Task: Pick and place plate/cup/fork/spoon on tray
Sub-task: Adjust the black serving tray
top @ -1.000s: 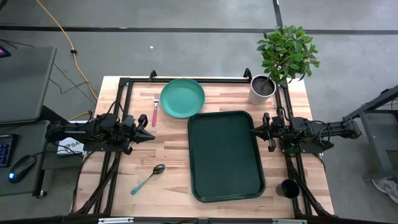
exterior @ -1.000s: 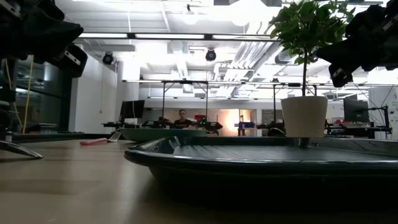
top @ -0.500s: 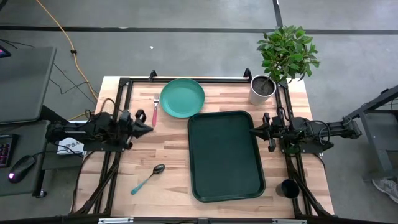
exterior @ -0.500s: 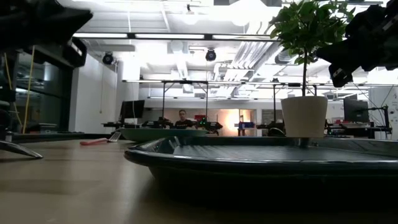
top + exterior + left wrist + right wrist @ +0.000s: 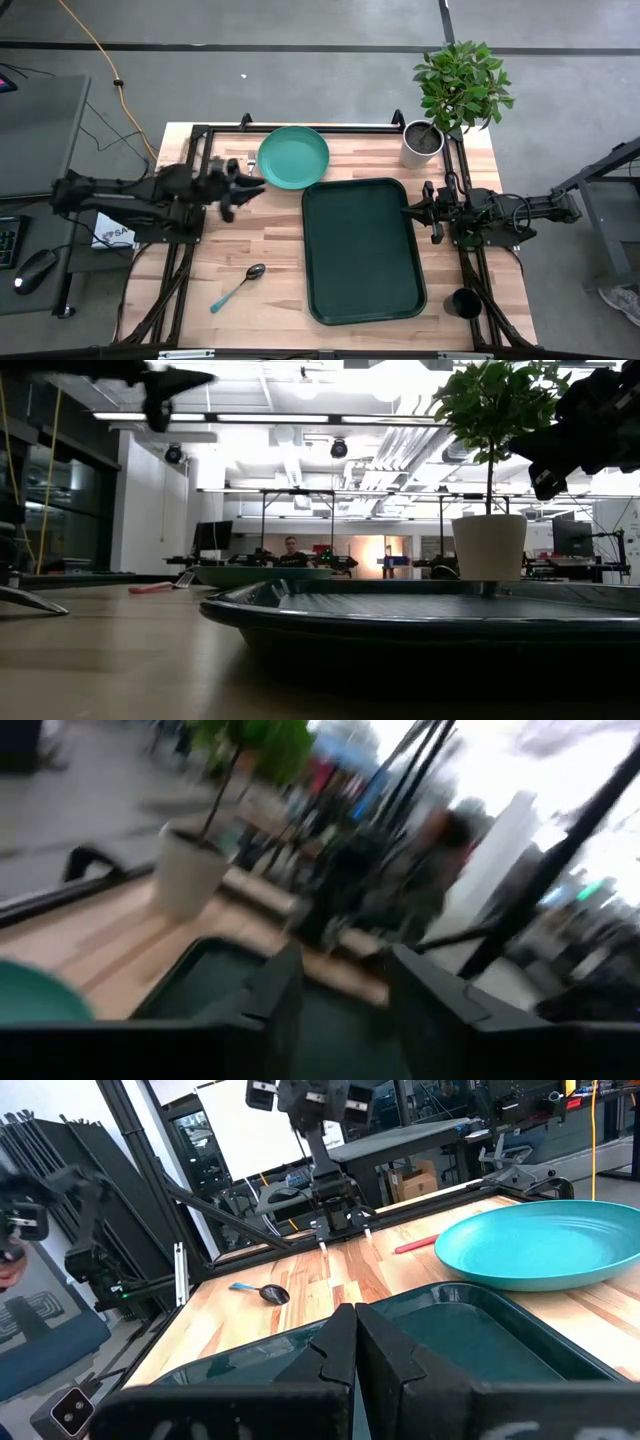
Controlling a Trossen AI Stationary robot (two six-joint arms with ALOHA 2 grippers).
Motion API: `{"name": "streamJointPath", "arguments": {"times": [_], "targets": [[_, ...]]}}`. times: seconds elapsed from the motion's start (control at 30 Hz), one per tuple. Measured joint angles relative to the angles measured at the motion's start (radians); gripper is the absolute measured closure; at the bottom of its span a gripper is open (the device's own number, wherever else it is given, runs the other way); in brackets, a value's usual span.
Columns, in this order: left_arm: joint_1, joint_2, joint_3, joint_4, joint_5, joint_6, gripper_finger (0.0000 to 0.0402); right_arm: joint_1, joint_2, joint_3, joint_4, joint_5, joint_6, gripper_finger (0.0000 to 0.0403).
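Your wooden table [image 5: 270, 250] carried the left gripper [image 5: 250, 187] with its fingers parted and holding nothing, raised over the fork [image 5: 152, 587] beside the plate [image 5: 293, 156]. Your right gripper [image 5: 409, 210] was closed and empty at the tray [image 5: 362, 250] edge; spoon [image 5: 238, 286] lay apart, cup [image 5: 465, 302] near the tray's corner.

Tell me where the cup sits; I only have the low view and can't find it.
Observer: The cup stands on the table outside the tray, by its corner on the right arm's side, far from the plant pot.
Operator: Report the right gripper.
Observer: The right gripper is shut, at the tray's rim.
Operator: Now the left.
Observer: The left gripper is open, above the table beside the plate.
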Motion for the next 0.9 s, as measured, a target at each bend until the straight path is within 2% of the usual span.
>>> {"name": "streamJointPath", "arguments": {"times": [0.2, 0.37, 0.63, 0.73, 0.9], "targets": [[0.080, 0.330, 0.309, -0.311, -0.004, 0.015, 0.0217, 0.000, 0.000, 0.000, 0.000, 0.000, 0.000, 0.0402], [0.120, 0.499, 0.446, -0.430, 0.044, 0.055, 0.0204, 0.000, 0.000, 0.000, 0.000, 0.000, 0.000, 0.0402], [0.093, 0.595, 0.486, -0.408, 0.094, 0.080, 0.0204, 0.000, 0.000, 0.000, 0.013, 0.007, 0.017, 0.0402], [0.076, 0.600, 0.486, -0.408, 0.094, 0.090, 0.0204, 0.000, 0.001, 0.000, 0.134, 0.012, 0.170, 0.0402], [0.065, 0.591, 0.486, -0.411, 0.094, 0.140, 0.0204, 0.000, 0.000, 0.000, 0.401, 0.154, 0.420, 0.0402]]}}
